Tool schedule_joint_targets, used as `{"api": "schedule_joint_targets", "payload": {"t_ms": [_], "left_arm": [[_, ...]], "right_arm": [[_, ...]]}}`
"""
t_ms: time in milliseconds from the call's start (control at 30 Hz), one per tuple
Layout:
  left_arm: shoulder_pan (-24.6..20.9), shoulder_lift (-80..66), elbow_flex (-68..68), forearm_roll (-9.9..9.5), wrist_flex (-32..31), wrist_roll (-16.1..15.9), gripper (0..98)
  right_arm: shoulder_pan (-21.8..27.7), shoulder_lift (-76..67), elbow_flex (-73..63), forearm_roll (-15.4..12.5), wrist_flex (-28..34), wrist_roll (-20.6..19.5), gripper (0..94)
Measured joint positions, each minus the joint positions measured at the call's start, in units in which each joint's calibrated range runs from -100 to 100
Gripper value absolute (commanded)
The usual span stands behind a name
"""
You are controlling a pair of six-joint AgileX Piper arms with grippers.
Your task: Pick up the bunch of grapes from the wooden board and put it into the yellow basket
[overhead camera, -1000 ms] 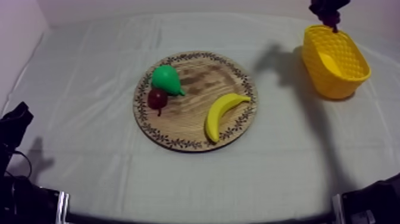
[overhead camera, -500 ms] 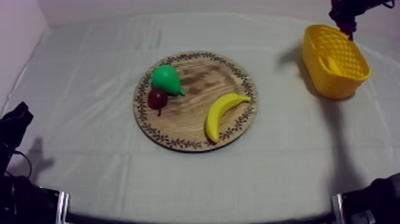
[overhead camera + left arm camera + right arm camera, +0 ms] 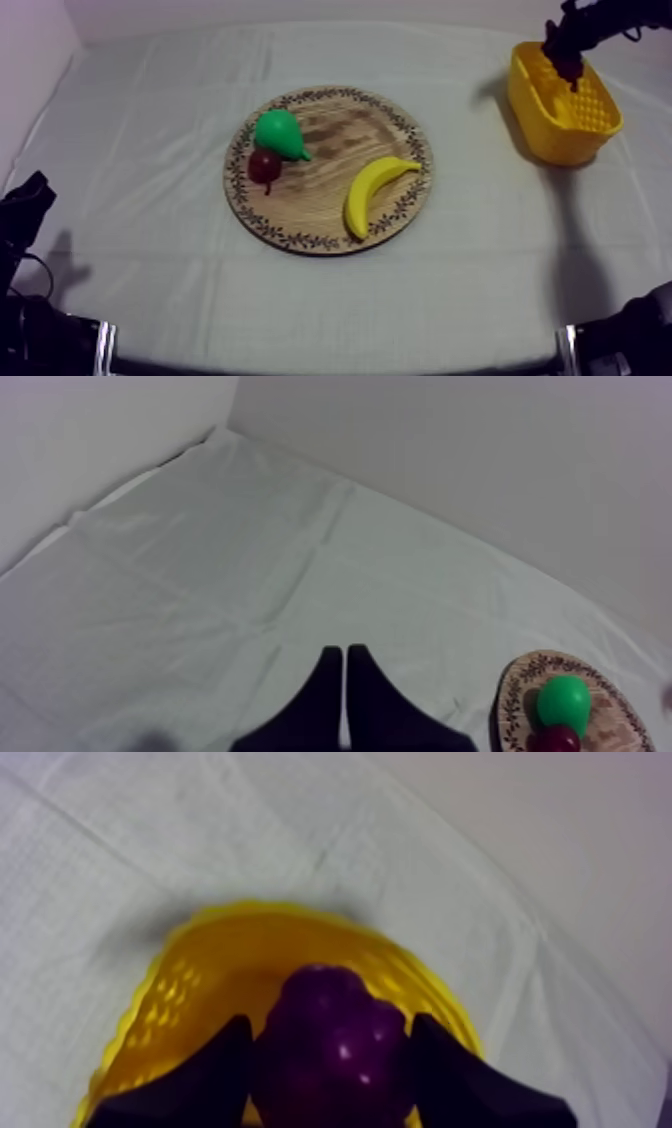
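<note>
Bunch of grapes (image 3: 335, 1052), dark purple, sits clamped between the two black fingers (image 3: 215, 1077) of the right gripper (image 3: 567, 62), one finger pressed to each side of it; the jaws stand as wide as the bunch and hold it fast. The bunch is over the open mouth of the yellow basket (image 3: 548, 128), close to its far rim; whether it touches the basket's inside I cannot tell. The basket stands at the far right of the table (image 3: 150, 120), well apart from the wooden board (image 3: 300, 215), which lies near the middle of the grey-white cloth. On the board a green pear (image 3: 279, 134) lies at the far left, with the small red fruit (image 3: 265, 165) touching its near side; a banana (image 3: 374, 190) lies on the right part, apart from both. The left gripper (image 3: 345, 686) hovers over bare cloth at the near left of the table, its fingers pressed together in a narrow wedge with nothing between them.
</note>
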Motion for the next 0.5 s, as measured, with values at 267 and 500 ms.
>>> {"api": "schedule_joint_targets", "payload": {"t_ms": [267, 500], "left_arm": [[0.0, 0.0, 0.0, 0.0, 0.0, 0.0, 0.1], [0.0, 0.0, 0.0, 0.0, 0.0, 0.0, 0.1]], "right_arm": [[0.1, 0.5, 3.9, -0.8, -3.0, 1.0, 39.2], [0.4, -0.1, 4.8, -0.8, -3.7, 1.2, 50.4]]}}
